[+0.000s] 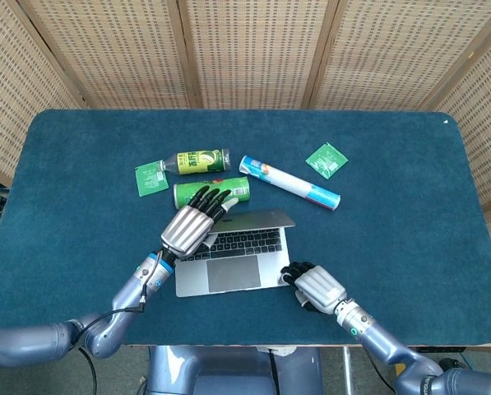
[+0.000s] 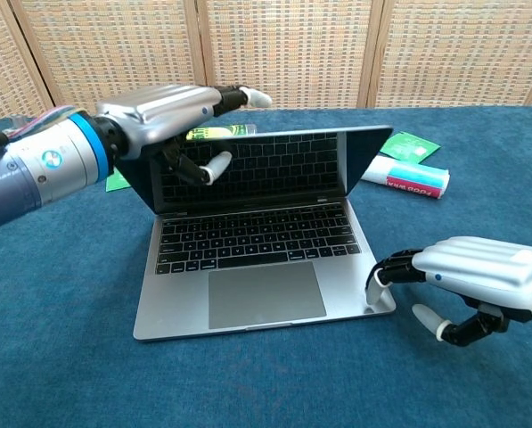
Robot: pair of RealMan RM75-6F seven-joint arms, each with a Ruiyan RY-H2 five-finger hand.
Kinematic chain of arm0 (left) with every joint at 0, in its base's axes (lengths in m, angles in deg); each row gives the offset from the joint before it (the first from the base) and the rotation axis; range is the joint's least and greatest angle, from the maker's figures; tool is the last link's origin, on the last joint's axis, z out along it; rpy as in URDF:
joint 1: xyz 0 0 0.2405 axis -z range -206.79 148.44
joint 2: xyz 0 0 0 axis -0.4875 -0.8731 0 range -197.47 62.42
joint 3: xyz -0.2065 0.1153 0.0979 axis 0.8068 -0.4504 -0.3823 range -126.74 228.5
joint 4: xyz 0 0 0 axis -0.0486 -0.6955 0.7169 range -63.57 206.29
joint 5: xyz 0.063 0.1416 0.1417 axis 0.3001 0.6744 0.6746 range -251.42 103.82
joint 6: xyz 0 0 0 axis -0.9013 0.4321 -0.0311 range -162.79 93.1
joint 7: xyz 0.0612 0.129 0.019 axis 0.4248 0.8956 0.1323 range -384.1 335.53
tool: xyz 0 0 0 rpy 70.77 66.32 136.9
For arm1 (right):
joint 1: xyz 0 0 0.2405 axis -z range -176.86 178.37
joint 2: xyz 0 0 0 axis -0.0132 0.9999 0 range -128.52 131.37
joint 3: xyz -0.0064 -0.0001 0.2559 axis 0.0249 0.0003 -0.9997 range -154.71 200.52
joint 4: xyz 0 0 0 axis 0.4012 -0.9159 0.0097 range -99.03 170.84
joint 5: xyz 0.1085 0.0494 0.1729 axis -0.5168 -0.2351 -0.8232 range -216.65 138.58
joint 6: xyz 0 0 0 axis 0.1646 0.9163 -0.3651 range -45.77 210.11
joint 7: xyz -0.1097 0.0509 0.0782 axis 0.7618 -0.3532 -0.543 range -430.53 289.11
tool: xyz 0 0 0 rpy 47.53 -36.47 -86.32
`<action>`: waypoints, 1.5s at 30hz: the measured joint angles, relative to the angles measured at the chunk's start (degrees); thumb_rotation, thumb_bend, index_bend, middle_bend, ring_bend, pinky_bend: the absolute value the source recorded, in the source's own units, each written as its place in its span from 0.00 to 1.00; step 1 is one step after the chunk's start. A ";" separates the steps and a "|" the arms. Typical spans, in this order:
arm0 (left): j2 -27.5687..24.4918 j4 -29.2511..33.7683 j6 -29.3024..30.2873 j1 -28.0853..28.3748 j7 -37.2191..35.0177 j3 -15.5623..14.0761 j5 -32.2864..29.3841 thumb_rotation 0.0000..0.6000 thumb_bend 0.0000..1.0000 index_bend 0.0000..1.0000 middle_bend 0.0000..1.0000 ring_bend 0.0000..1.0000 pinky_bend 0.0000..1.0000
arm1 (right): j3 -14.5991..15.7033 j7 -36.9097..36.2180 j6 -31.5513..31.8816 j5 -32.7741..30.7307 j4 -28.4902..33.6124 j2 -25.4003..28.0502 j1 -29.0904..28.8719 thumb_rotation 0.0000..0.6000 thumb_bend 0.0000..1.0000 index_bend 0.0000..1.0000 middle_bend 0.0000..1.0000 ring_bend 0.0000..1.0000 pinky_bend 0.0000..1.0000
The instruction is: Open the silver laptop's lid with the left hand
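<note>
Right hand: the right hand (image 2: 479, 278) sits nearest the robot, low on the table (image 1: 409, 206), at the laptop's front right corner. Its fingertips (image 2: 379, 275) touch that corner of the base while the thumb curls underneath, apart from the fingers. It holds nothing.

Laptop: the silver laptop (image 2: 257, 259) lies on the blue table in front of the robot, slightly left of centre. Its lid (image 2: 248, 168) stands nearly upright, the dark screen reflecting the keyboard.

Left hand: the left hand (image 2: 163, 120) is over the lid's top left corner. Its fingers lie across the top edge and the thumb (image 2: 214, 166) presses the screen side, so it pinches the lid. In the head view the same hand (image 1: 187, 226) covers the laptop's back left part.

Can: a green can (image 1: 212, 193) lies on its side just behind the laptop, close to the left hand's fingertips.

Bottle: a small bottle (image 1: 197, 161) with a yellow-green label lies on its side beyond the can.

Left packet: a green packet (image 1: 151, 178) lies flat, left of the bottle.

Tube: a long white and blue tube (image 1: 289, 183) lies slanted, right of the can and behind the laptop.

Right packet: a second green packet (image 1: 326, 160) lies beyond the tube, further right.

Backdrop: woven cane screens (image 1: 245, 49) stand behind the table.
</note>
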 measured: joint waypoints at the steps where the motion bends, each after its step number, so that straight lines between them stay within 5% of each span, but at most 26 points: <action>1: -0.14 -0.37 0.00 0.11 0.13 0.22 -0.33 1.00 0.57 0.00 0.00 0.00 0.00 | 0.07 0.23 0.11 0.03 0.02 0.00 -0.01 1.00 0.84 0.29 0.27 0.18 0.28; 16: -1.52 -10.83 -2.15 3.00 -2.68 5.65 -10.21 1.00 0.57 0.00 0.00 0.00 0.00 | 0.42 5.19 0.28 -1.94 1.67 0.16 -0.68 1.00 0.83 0.31 0.29 0.19 0.28; 26: -2.05 -11.65 -2.02 3.97 -3.08 4.85 -10.21 1.00 0.57 0.00 0.00 0.00 0.00 | 0.51 6.40 0.59 -3.06 2.35 0.10 -0.87 1.00 0.83 0.31 0.29 0.19 0.28; 34: -4.73 -7.03 0.75 2.43 -6.87 3.91 -5.23 1.00 0.57 0.00 0.00 0.00 0.00 | 0.45 4.34 4.10 -0.13 3.06 0.18 -0.59 1.00 0.78 0.33 0.31 0.20 0.29; 42: -13.66 3.05 6.28 -1.84 -12.06 2.48 3.24 1.00 0.56 0.00 0.00 0.00 0.00 | -0.44 -6.41 18.09 10.67 1.10 0.25 -0.03 1.00 0.75 0.34 0.31 0.20 0.29; 45: -18.05 6.45 9.52 -4.55 -13.78 1.86 5.97 1.00 0.38 0.00 0.00 0.00 0.00 | -1.36 -9.39 23.82 12.97 0.65 2.25 0.62 1.00 0.69 0.33 0.31 0.20 0.28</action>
